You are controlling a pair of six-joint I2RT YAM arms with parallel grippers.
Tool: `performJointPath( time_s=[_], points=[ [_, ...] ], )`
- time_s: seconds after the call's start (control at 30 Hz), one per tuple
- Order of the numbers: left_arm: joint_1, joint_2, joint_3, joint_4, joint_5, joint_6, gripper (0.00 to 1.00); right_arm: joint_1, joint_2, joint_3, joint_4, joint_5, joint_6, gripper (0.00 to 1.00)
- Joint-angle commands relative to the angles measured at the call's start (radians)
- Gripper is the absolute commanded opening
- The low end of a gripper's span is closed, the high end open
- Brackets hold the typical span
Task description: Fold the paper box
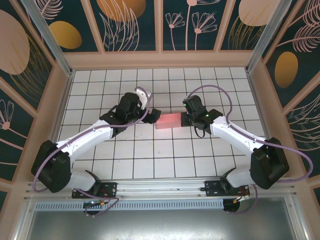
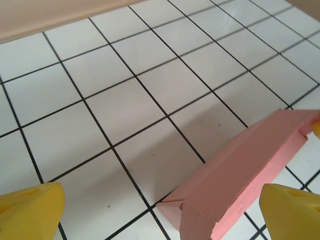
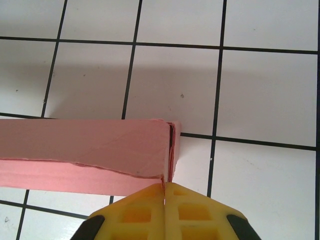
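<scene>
At table centre, pinches the paper box (image 1: 170,121) at its three-o'clock end in the closed right gripper (image 3: 164,186), with left gripper (image 1: 152,115) wide at nine o'clock, and risks the end flaps springing open on release.

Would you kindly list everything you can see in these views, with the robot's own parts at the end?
paper box: one, pink, held up above mid-table between the two grippers.
table: one, white tiles with black grid lines, under everything.
wall panels: several, dark blue with gold and pink plant patterns, around the table.
rail: one, silver metal, along the near edge by the arm bases.
cables: two, purple, one looping along each arm.
arms: two, white and black, reaching in from the near edge.
left gripper: one, yellow fingertips, open, at the box's left end.
right gripper: one, yellow fingertips, shut, apparently pinching the box's right end edge.
</scene>
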State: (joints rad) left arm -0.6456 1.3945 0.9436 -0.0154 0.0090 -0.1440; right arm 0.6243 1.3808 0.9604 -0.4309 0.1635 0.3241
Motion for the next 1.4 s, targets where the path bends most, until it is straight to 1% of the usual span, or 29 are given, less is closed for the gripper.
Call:
performJointPath(
  time_s=[0.0, 0.1, 0.17, 0.2, 0.23, 0.33, 0.4, 0.63, 0.7, 1.03, 1.23, 1.37],
  points=[
    [-0.011, -0.029, -0.018, 0.058, -0.058, -0.060, 0.99, -0.013, 0.015, 0.036, -0.023, 0.009, 0.013, 0.00],
    [-0.040, -0.017, 0.004, -0.014, -0.144, 0.004, 0.88, -0.018, 0.019, 0.047, -0.028, 0.008, 0.016, 0.00],
    [-0.053, 0.002, 0.023, -0.057, -0.189, 0.038, 0.76, -0.020, 0.024, 0.058, -0.038, 0.010, 0.017, 0.00],
    [-0.057, 0.011, 0.023, -0.074, -0.198, 0.048, 0.70, -0.021, 0.027, 0.062, -0.044, 0.010, 0.017, 0.00],
    [-0.064, 0.021, 0.037, -0.087, -0.201, 0.048, 0.67, -0.022, 0.029, 0.066, -0.051, 0.011, 0.018, 0.00],
    [-0.078, 0.047, 0.080, -0.111, -0.178, 0.038, 0.55, -0.023, 0.030, 0.063, -0.058, 0.018, 0.025, 0.00],
    [-0.086, 0.063, 0.094, -0.118, -0.168, 0.015, 0.51, -0.026, 0.029, 0.060, -0.057, 0.015, 0.030, 0.00],
    [-0.103, 0.124, 0.138, -0.165, -0.124, -0.022, 0.49, -0.039, 0.051, 0.078, -0.057, -0.010, 0.046, 0.00],
    [-0.106, 0.129, 0.139, -0.164, -0.124, -0.031, 0.44, -0.047, 0.058, 0.088, -0.062, -0.017, 0.050, 0.00],
    [-0.104, 0.204, 0.192, -0.208, -0.134, -0.041, 0.43, -0.067, 0.078, 0.119, -0.072, -0.048, 0.049, 0.00],
    [-0.104, 0.296, 0.307, -0.330, -0.187, -0.076, 0.42, -0.069, 0.084, 0.121, -0.078, -0.056, 0.047, 0.00],
    [-0.105, 0.313, 0.343, -0.376, -0.172, -0.078, 0.40, -0.071, 0.082, 0.120, -0.080, -0.058, 0.047, 0.00]
  ],
)
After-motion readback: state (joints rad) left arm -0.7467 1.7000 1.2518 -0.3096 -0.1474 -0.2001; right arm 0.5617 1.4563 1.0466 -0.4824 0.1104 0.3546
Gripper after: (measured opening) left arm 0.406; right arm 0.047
